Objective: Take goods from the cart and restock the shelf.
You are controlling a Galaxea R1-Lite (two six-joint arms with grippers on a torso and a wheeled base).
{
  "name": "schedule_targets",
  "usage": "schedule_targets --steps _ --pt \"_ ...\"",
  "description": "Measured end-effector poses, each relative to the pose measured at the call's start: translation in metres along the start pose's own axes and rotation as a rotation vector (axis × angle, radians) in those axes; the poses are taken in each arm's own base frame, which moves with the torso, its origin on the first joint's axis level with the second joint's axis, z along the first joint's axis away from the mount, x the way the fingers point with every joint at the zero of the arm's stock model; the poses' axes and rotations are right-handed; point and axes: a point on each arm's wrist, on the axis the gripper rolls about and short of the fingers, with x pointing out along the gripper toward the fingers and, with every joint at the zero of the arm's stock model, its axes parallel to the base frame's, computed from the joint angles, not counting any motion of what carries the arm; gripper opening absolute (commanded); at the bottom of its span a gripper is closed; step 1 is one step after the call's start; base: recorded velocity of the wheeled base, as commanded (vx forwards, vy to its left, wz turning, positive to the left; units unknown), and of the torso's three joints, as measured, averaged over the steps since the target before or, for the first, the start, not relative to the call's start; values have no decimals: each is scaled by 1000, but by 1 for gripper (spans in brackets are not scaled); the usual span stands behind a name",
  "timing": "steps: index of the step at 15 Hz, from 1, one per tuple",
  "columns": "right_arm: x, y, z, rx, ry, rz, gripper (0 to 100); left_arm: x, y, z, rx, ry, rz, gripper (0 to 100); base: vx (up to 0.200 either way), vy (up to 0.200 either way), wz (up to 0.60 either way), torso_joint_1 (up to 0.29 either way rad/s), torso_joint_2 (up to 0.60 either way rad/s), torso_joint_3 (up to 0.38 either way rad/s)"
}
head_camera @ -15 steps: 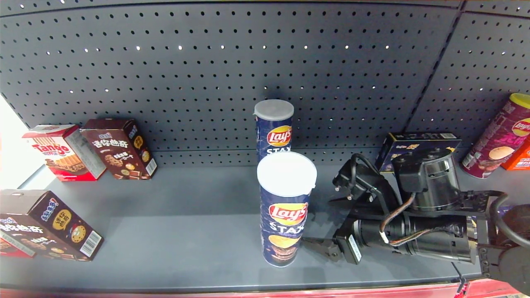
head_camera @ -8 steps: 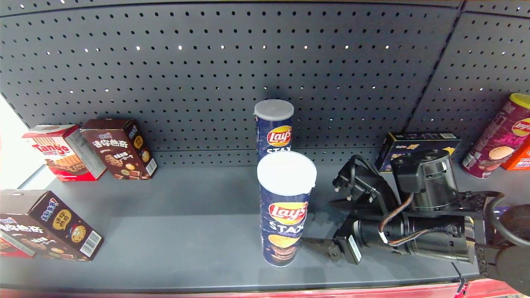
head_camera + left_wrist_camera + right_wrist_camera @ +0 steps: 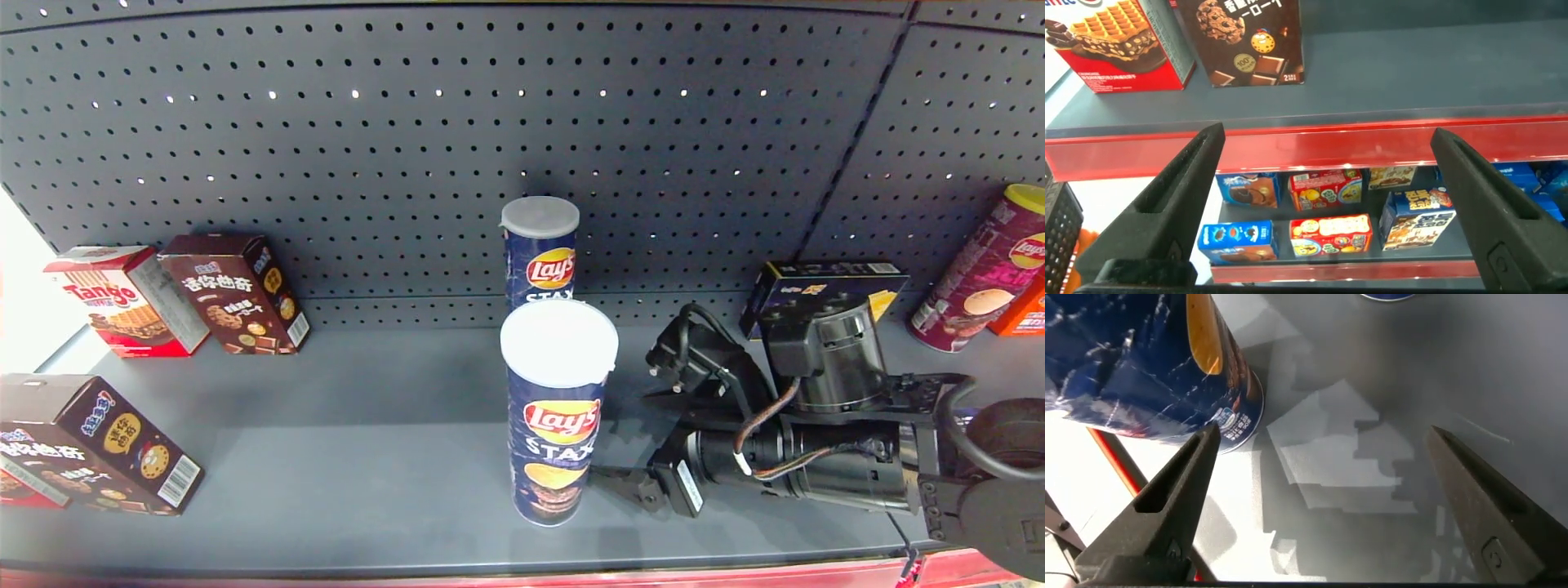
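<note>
Head view: Two dark blue chip cans are recorded standing upright on the grey shelf (image 3: pixel 326 457), one behind the other. The front chip can (image 3: pixel 558 416) is near the shelf's front edge; the rear chip can (image 3: pixel 539 253) is set against the pegboard back (image 3: pixel 408 122). The right gripper (image 3: pixel 629 445) is laid low over the shelf just to the right of the front chip can, fingers pointed at its lower half. A red wafer box (image 3: pixel 122 298) and a brown cookie box (image 3: pixel 237 290) are noted at the far left, and a purple can (image 3: pixel 984 273) at the far right.

Left wrist view: The left gripper (image 3: pixel 1323 204) is seen with its jaws spread wide and nothing between them. It is held in front of the red shelf edge (image 3: pixel 1331 143), with boxed snacks (image 3: pixel 1323 212) on the tier below.

Right wrist view: The right gripper (image 3: pixel 1323 514) is spread wide and nothing is gripped. The front chip can (image 3: pixel 1143 367) is seen at the tip of one finger (image 3: pixel 1176 506), outside the gap; contact cannot be determined. Bare shelf is seen between the jaws.
</note>
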Motion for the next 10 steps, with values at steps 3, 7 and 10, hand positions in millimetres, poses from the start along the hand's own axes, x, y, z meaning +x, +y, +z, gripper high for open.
schedule_targets --steps 3,7,10 --pt "3 0 1 0 1 1 100 0 0 0 0 0 -1 100 0 0 0 0 0 0" --pt "4 0 0 -1 4 3 100 0 0 0 0 -1 -2 100 0 0 0 0 0 0" --pt "4 0 0 0 7 3 100 0 0 0 0 -1 -3 100 0 0 0 0 0 0"
